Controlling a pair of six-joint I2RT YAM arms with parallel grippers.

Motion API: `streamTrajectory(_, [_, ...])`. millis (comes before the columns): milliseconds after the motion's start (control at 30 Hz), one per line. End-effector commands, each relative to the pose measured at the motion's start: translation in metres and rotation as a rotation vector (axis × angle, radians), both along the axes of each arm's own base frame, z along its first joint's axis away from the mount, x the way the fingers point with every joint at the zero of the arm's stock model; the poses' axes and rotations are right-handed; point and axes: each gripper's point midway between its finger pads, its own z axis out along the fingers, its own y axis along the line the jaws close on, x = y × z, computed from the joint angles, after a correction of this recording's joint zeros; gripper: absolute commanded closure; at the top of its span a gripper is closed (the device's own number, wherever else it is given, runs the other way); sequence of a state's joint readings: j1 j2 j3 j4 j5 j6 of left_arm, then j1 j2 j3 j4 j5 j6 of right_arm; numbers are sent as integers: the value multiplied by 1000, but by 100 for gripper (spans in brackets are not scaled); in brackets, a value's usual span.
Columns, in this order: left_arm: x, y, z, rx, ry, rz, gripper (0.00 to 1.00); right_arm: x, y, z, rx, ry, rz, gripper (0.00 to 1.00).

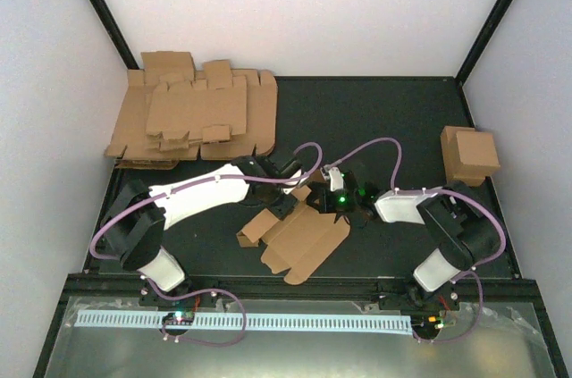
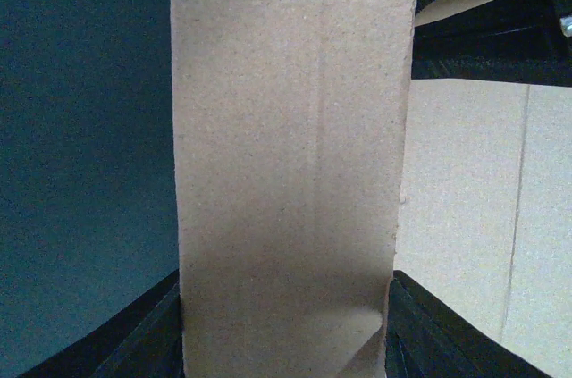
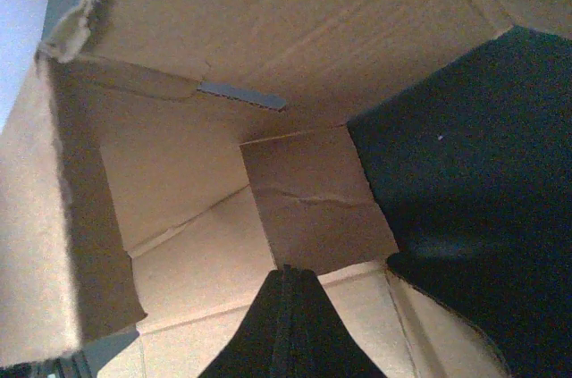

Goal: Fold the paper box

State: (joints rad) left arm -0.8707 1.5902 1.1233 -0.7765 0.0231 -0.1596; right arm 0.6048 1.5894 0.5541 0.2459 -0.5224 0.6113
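Observation:
The paper box (image 1: pixel 304 239) lies partly folded on the dark mat between both arms, its flat panels spread toward the front. My left gripper (image 1: pixel 288 186) holds a raised part of it at the far end. In the left wrist view a brown panel (image 2: pixel 286 128) fills the whole gap between the two black fingers (image 2: pixel 152 338), touching both. My right gripper (image 1: pixel 332 189) is shut with nothing in it. In the right wrist view its joined tip (image 3: pixel 288 273) rests against the box's inner floor (image 3: pixel 206 271), beside a creased flap (image 3: pixel 313 199) and raised walls.
A pile of flat brown blanks (image 1: pixel 192 119) lies at the back left. A finished folded box (image 1: pixel 469 155) stands at the right edge of the mat. Black frame posts rise at the back corners. A metal tray (image 1: pixel 295 342) runs along the front.

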Motion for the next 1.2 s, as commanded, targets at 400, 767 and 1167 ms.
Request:
streamTrajectory(400, [11, 5, 4, -56, 24, 58, 45, -15, 5, -18, 21, -54, 27, 98])
streamTrajectory(767, [10, 5, 3, -70, 32, 54, 45, -20, 4, -40, -49, -56, 8, 98])
streamTrajectory(1167, [8, 6, 3, -71, 37, 45, 45, 2, -27, 23, -76, -286, -156, 98])
